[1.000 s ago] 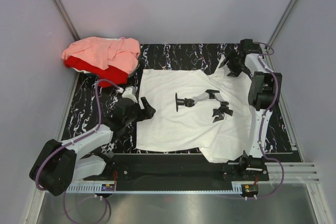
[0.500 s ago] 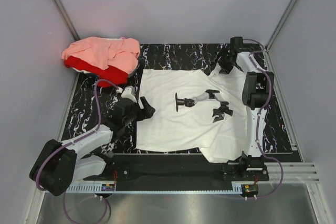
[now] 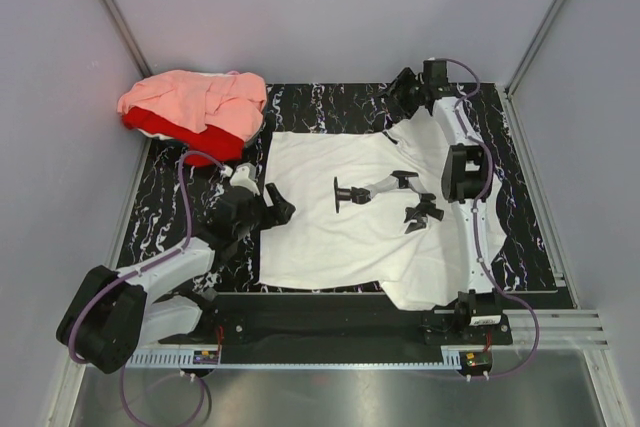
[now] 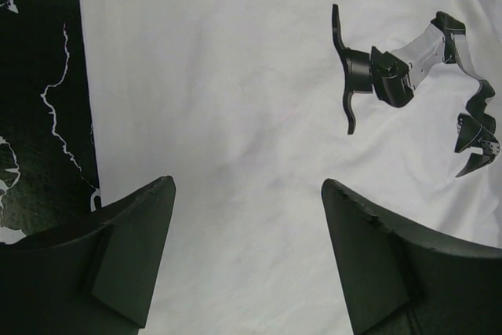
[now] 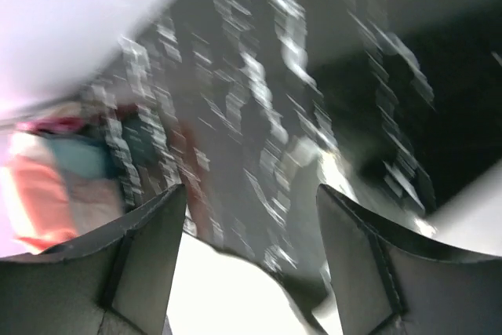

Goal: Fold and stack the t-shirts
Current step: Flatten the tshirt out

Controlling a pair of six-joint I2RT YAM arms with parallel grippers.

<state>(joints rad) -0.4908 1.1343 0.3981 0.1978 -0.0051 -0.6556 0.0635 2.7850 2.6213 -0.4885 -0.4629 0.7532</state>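
The white t-shirt lies spread flat on the black marbled mat, its black graphic print on the chest. It fills most of the left wrist view. My left gripper is open just over the shirt's left edge; in its own view the fingers straddle bare white cloth. My right gripper is open and empty above the shirt's far right corner; its view is motion-blurred. The salmon-pink t-shirt lies crumpled on the red t-shirt at the far left.
Grey walls enclose the mat on three sides. A metal rail with both arm bases runs along the near edge. The shirt's near right corner hangs toward that rail.
My right gripper has swung left along the far edge, from the far right corner to above the shirt's far right part. The left arm has barely moved.
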